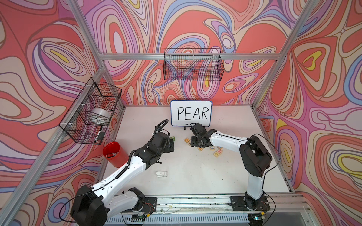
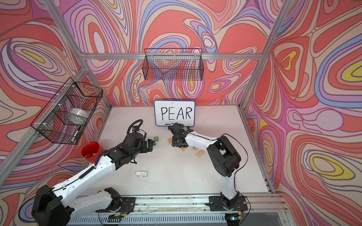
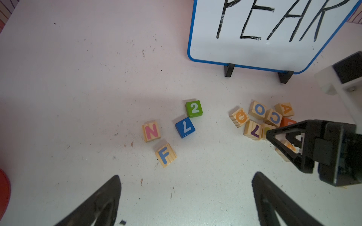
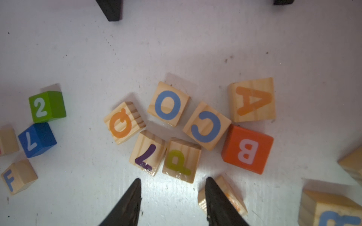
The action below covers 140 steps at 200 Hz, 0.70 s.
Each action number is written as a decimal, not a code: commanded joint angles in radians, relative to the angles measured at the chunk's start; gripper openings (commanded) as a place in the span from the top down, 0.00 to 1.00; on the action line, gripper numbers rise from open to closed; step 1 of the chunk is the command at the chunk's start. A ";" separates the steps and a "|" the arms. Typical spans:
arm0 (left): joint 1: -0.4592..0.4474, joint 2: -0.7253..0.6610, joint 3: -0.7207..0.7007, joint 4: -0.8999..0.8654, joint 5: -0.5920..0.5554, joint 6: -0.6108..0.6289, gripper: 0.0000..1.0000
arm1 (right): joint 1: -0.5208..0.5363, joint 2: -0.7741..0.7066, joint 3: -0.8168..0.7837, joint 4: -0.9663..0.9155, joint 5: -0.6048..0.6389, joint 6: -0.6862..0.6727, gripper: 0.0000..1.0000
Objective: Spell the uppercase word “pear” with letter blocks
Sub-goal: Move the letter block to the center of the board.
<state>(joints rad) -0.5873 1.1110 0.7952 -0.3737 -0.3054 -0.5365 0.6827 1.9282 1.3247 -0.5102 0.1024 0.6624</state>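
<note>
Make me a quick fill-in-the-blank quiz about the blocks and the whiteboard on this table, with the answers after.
The whiteboard spells ____.
The green cube shows the number ____.
The wooden A block sits next to a solid orange block lettered ____.
The blue cube shows the number ____.
Missing words: PEAR; 2; B; 7.

Letter blocks point(image 4: 252, 99): loose cluster, probably flat.
</note>
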 commanded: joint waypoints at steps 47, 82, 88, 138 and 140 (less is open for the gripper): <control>0.006 -0.045 -0.025 -0.049 -0.035 -0.028 0.00 | 0.006 0.063 0.048 -0.064 0.049 -0.085 0.53; 0.006 -0.040 -0.023 -0.045 -0.032 -0.032 0.00 | 0.005 0.084 0.054 -0.061 0.047 -0.100 0.57; 0.006 -0.039 -0.024 -0.046 -0.031 -0.033 0.00 | 0.005 0.084 0.056 -0.060 0.038 -0.101 0.58; 0.006 -0.047 -0.025 -0.046 -0.035 -0.035 0.00 | 0.008 0.084 0.024 0.007 -0.032 -0.068 0.61; 0.006 -0.047 -0.024 -0.047 -0.035 -0.034 0.00 | 0.009 0.086 0.024 0.008 -0.031 -0.066 0.61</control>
<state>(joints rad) -0.5869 1.0805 0.7776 -0.3954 -0.3191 -0.5545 0.6842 1.9892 1.3594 -0.5339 0.0925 0.5808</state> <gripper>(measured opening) 0.999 0.391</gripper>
